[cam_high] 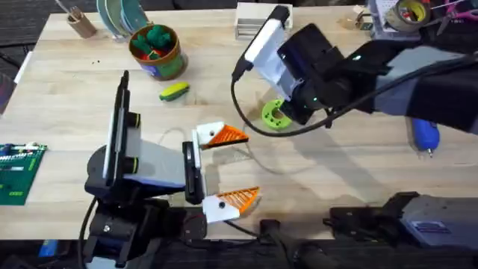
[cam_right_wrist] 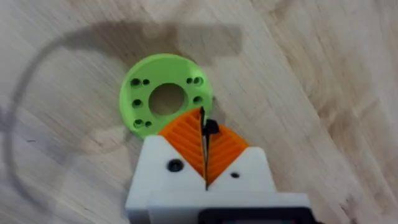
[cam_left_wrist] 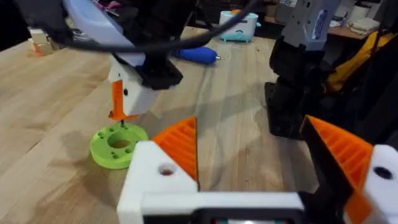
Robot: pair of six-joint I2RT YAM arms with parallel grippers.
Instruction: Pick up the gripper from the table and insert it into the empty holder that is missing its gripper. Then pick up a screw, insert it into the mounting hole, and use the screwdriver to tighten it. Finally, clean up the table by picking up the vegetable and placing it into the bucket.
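My left gripper lies open on the table; each white holder has an orange ribbed gripper wedge seated in it. A mounting hole shows in the near white holder. My right gripper is shut on a small black screw, just above the green disc. The blue screwdriver lies at the right. The yellow-green vegetable lies beside the bucket, which holds green and red toys.
A brown cup and blue plates stand at the back left, a white box at the back middle, a tape roll at the back right. A green circuit board lies at the left edge.
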